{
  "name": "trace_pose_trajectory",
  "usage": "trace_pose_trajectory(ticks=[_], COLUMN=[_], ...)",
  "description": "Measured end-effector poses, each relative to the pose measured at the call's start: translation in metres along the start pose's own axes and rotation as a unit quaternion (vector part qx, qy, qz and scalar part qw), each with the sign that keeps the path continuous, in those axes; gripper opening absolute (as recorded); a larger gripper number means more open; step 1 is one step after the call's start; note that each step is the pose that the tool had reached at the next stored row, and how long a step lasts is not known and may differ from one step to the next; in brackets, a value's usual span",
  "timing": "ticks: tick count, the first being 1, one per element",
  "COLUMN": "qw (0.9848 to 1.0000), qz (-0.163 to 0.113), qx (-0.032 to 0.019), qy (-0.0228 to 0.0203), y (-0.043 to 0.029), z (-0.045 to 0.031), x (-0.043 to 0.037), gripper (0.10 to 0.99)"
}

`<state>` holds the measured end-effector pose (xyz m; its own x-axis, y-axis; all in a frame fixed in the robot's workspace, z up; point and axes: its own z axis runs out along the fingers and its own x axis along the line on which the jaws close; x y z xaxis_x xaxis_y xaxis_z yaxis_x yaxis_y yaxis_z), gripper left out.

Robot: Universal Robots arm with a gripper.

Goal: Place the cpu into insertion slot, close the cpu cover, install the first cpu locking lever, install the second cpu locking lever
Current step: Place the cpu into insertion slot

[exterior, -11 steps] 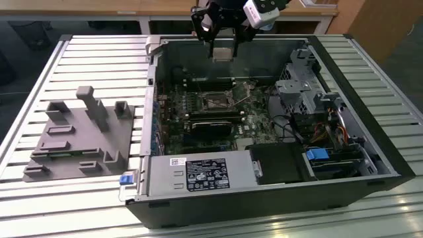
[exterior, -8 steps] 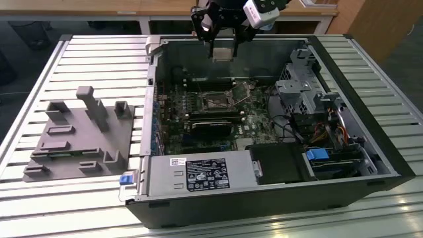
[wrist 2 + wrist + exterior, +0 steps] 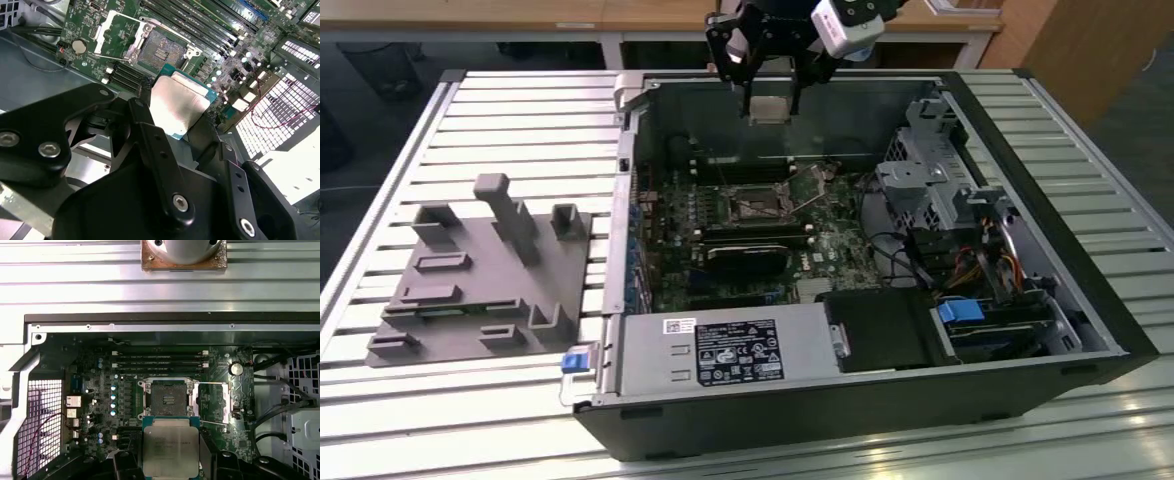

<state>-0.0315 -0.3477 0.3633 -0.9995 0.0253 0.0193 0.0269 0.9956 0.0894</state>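
Black fingers [image 3: 155,145] are clasping the small flat silvery-beige square cpu [image 3: 179,104], hovering apart from the dark-framed square insertion slot [image 3: 162,50].

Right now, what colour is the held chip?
The chip is silvery with a teal edge; clearest in the second wrist view.

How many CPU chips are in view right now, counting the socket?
1. The flat square silvery-topped cpu is gripped in the black end effector above the open black computer case; the dark-framed insertion slot lies bare.
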Motion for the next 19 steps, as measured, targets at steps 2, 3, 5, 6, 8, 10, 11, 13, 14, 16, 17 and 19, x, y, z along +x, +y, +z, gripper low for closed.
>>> trace_pose_trajectory(ticks=[2,3,5,6,8,10,11,13,14,16,17,19], qw=[1.0000,1.0000,1.0000,1.0000,1.0000,0.9999,0.9999,0.9999,0.9998,0.9998,0.9997,0.9996], qz=[0.001,0.001,0.004,0.006,0.009,0.011,0.013,0.016,0.018,0.022,0.024,0.027], qx=[0.0000,0.0000,-0.0001,-0.0001,-0.0001,-0.0002,-0.0002,-0.0003,-0.0004,-0.0004,-0.0004,-0.0005], qy=[0.0000,-0.0001,-0.0004,-0.0005,-0.0007,-0.0010,-0.0012,-0.0015,-0.0016,-0.0020,-0.0021,-0.0024], y=[0.0000,0.0000,0.0000,0.0000,0.0000,0.0000,0.0000,0.0000,0.0000,0.0000,0.0000,0.0000], z=[0.0000,0.0000,0.0000,0.0000,0.0000,0.0000,0.0000,0.0000,0.0000,0.0000,0.0000,0.0000], x=[0.0000,0.0000,0.0000,0.0000,0.0000,0.0000,0.0000,0.0000,0.0000,0.0000,0.0000,0.0000], gripper=[0.541,0.541,0.541,0.541,0.541,0.541,0.541,0.541,0.541,0.541,0.541,0.541])
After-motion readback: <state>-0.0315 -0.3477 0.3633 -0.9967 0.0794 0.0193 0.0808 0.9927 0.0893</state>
